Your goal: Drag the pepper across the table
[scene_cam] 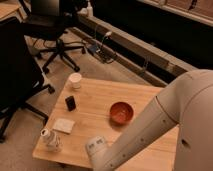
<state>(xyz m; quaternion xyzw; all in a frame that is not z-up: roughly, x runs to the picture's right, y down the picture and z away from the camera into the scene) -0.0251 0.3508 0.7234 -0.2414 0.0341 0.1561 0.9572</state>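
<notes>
Jaws' state cannot be told as the gripper (96, 148) is held low over the near edge of the table (100, 97); the pepper, unseen, is judged light, slippery, best taken mid-body.

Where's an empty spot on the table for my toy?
Bare wood lies between the white cup and the red bowl. The near left of the table is crowded: white square, small white object, gripper at the front edge.

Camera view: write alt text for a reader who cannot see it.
A white robot arm reaches over a small wooden table, its gripper low at the near edge. On the table sit a red bowl, a white cup, a dark block and a napkin; no pepper shows.
</notes>
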